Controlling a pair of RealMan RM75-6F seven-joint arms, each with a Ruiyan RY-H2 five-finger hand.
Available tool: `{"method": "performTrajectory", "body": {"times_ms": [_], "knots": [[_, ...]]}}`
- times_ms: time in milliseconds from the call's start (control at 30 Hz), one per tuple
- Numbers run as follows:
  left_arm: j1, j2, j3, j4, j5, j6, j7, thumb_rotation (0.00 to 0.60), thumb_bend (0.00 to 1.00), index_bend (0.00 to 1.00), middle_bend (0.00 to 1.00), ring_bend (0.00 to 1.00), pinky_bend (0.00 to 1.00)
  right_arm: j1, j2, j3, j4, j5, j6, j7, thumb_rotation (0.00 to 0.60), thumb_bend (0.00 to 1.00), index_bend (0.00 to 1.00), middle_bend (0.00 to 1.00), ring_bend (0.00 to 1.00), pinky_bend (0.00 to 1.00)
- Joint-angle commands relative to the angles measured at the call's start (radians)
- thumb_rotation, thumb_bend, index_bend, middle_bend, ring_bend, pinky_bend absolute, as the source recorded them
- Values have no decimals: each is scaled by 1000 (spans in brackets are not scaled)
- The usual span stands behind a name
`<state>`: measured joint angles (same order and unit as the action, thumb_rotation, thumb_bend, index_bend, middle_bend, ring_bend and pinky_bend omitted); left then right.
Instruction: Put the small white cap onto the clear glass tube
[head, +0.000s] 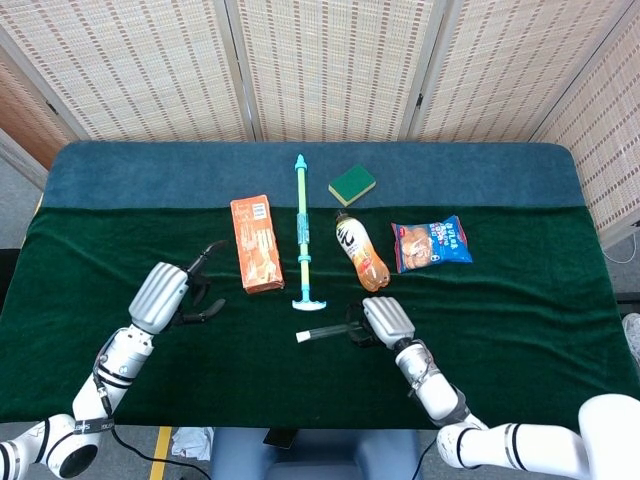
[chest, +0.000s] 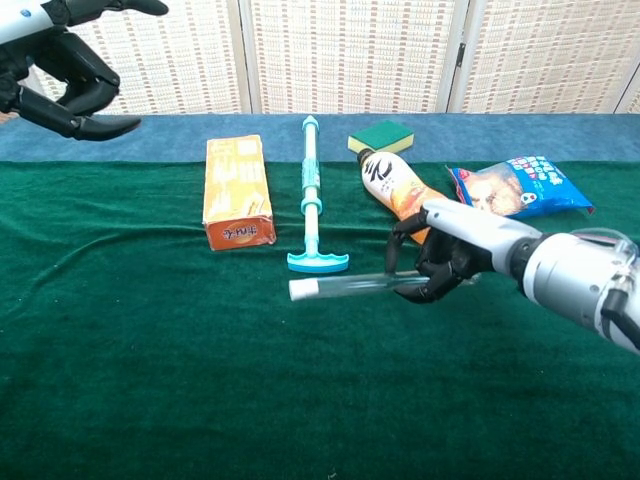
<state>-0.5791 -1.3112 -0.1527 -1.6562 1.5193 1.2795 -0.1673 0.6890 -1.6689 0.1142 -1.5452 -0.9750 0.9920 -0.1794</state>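
My right hand (chest: 440, 262) grips clear glass tube (chest: 345, 287) level over green cloth (head: 520, 300), small white cap (chest: 300, 290) on its far end. Left hand (head: 185, 292) spread, holding nothing. Teal T-handled plastic rod (head: 302, 235) at tube's 12 o'clock, orange carton (head: 255, 257) at 11, orange drink bottle (head: 360, 252) at 1.

The green-clothed table (head: 520, 320) is seen steeply from above in the head view and low, close and forward-facing in the chest view, its middle row of objects being shared.
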Motion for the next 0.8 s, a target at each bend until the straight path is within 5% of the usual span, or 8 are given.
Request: {"method": "performTrajectory", "body": {"times_ms": [33,433,667,800], "knots": [[3,-4,0,4,-4,0,4,600,363,121,866,711,802,-8,-6,-7,10,-10,2,-10,600,715,646,1000,1000,1000],[17,-1,5,20,-47,-27,14,600,359,117,806,661,727,-32,10,-5,4,-26,-3,-28,600,519,335,1000,1000,1000],[63,29,22,34,-93,-15,37,600,353,139,725,599,632,-54,52,16,-35,-65,24,0,600,463,291,997,1000,1000],[86,64,31,49,-128,-29,50,600,355,195,664,531,536,-87,151,21,-112,-124,81,8,600,463,291,898,983,994]]}}
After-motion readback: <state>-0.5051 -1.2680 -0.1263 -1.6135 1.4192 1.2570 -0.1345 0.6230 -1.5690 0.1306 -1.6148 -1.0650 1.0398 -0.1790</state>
